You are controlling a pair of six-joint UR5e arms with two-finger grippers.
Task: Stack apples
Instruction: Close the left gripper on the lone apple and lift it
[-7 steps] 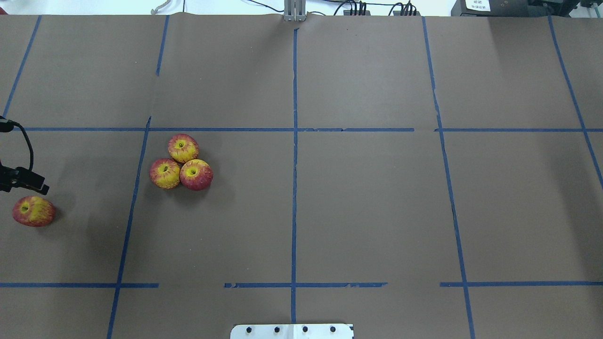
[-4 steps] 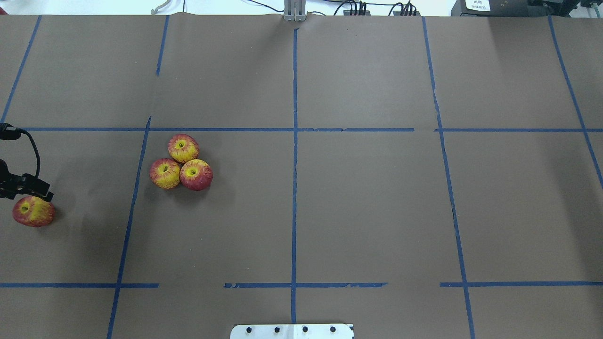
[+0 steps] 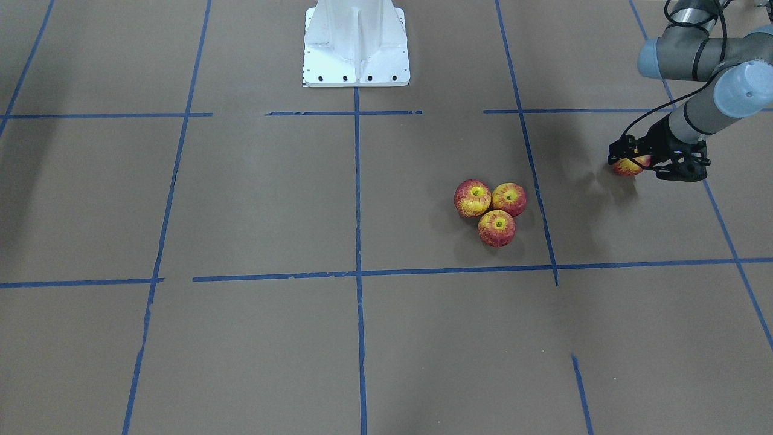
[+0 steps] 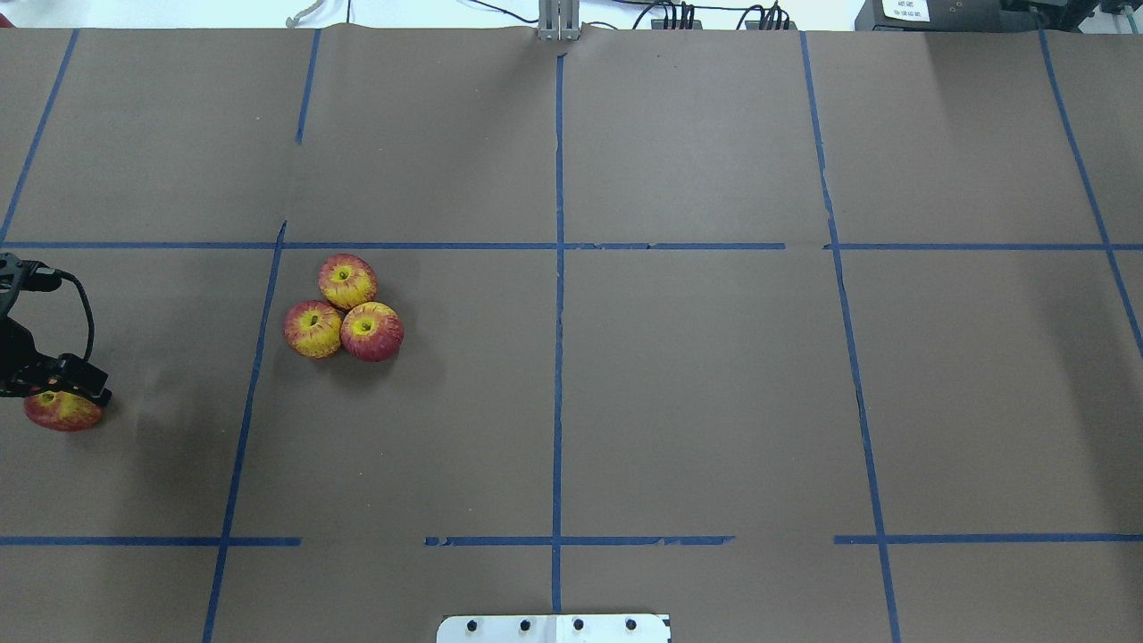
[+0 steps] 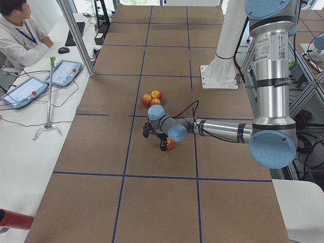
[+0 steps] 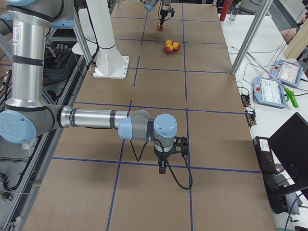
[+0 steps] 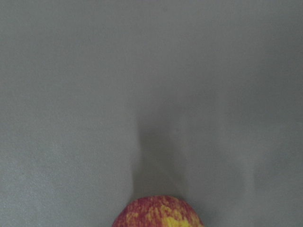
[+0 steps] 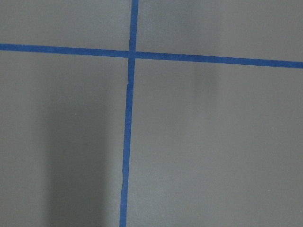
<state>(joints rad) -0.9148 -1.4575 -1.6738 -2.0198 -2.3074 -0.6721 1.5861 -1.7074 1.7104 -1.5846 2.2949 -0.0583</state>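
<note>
Small, light and hard by the look, with smooth round skin apt to slip or roll, each seemed best held from above across its widest middle; three apples (image 4: 344, 306) sat touching on the table (image 4: 714, 402); the fourth apple (image 4: 62, 413) lay well apart, under the left tool (image 4: 55, 382), which hid its top; those jaws were apart, as were those of the right tool (image 6: 163, 166), far from every apple.

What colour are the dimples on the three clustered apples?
Yellow on the apples; clearest in the overhead exterior view.
</note>
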